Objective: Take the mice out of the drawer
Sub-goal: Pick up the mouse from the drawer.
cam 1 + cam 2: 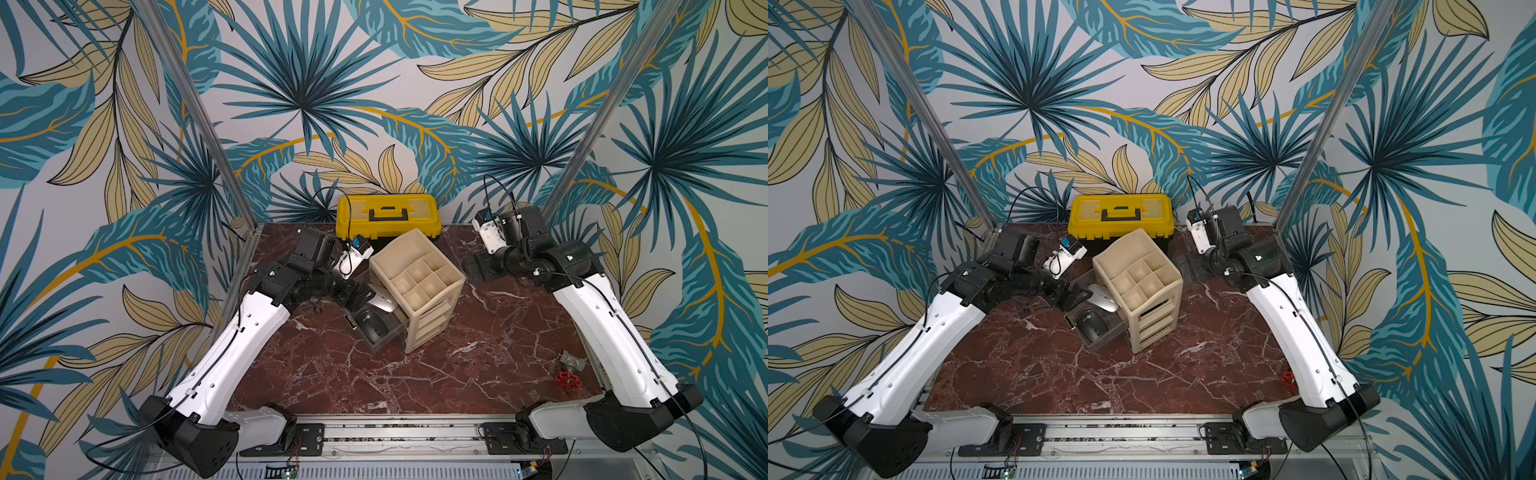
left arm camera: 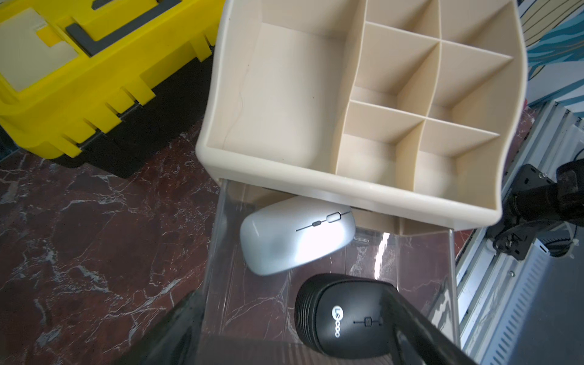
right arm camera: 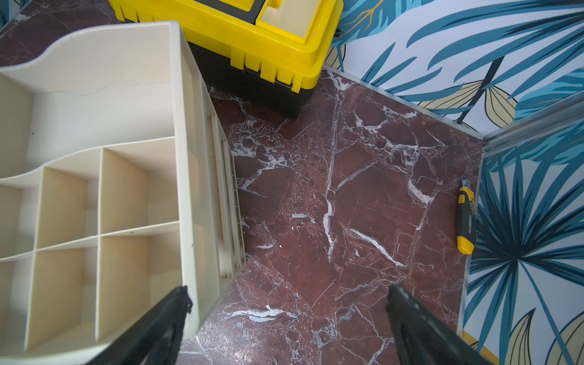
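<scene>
A clear drawer [image 1: 384,341] [image 2: 218,237] stands pulled out of the beige organiser [image 1: 451,272] [image 2: 284,94]. Two mice lie in it: a silver-grey mouse [image 1: 384,305] [image 1: 1104,301] [image 2: 294,240] close to the organiser, and a black mouse [image 1: 374,326] [image 1: 1092,324] [image 2: 344,316] toward the drawer's front. My left gripper [image 1: 362,297] [image 2: 290,290] hangs open over the drawer. One of its fingers [image 2: 407,313] crosses the black mouse's edge in the left wrist view. Beside the organiser's far side my right gripper [image 1: 478,266] [image 3: 287,300] is open over bare marble, holding nothing.
A yellow toolbox [image 1: 388,216] [image 3: 268,38] stands behind the organiser at the back wall. A yellow-and-black utility knife [image 3: 466,218] lies along the right wall. A red-handled valve [image 1: 567,380] sits at the table's front right. The marble table [image 1: 374,382] stretches in front.
</scene>
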Motion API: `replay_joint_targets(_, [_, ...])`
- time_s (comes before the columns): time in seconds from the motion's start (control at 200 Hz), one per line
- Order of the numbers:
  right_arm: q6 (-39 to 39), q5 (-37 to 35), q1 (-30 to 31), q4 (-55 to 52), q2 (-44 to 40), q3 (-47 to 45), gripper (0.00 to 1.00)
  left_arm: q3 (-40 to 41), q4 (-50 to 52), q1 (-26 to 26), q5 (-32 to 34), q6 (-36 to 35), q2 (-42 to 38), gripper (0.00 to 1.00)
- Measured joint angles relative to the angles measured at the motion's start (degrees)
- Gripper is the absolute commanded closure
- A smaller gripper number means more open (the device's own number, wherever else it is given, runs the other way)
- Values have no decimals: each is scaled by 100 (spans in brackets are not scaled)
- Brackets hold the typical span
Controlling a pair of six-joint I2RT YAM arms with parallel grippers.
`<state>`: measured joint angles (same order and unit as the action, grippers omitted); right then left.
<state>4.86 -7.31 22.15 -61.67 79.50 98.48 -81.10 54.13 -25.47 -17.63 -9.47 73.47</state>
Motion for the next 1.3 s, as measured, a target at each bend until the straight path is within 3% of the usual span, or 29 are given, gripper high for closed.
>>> replay_joint_targets(0.045, [-7, 2, -4, 17, 0, -4, 1, 79, -170, -7, 81, 229, 9, 31])
replay_joint_targets(0.135, [-11, 4, -4, 33, 0, -9, 1, 114, -407, -15, 332, 614, -7, 36])
replay_joint_targets(0.2, [-11, 13, -4, 37, 0, -9, 1, 114, -597, -24, 656, 1019, -81, 48])
replay_joint_targets(0.265, [-11, 48, -4, 39, 0, -11, 1, 142, -813, -26, 975, 1475, -240, 49])
replay_joint_targets(0.471, [11, 675, 68, 46, 33, 28, 1, 157, -960, 11, 1906, 2422, -704, 21])
replay_joint_targets(0.531, [48, 789, 330, 0, 162, 192, 0, 157, -955, 142, 2026, 2559, -734, 9])
replay_joint_targets(0.626, [162, 920, 962, -85, 568, 667, 0, 166, -970, 573, 2041, 2658, -793, 1])
replay_joint_targets(0.871, [551, 1113, 2120, -503, 1716, 1939, 5, 326, -1064, 1989, 1565, 2691, -1143, 0])
replay_joint_targets(1.082, [1086, 1167, 2839, -1150, 2238, 2529, 4, 645, -1220, 3270, 531, 2800, -1115, 0])
replay_joint_targets(1.297, [1471, 1272, 3158, -1550, 2583, 2708, 9, 879, -1451, 3807, -295, 2927, -970, 0])
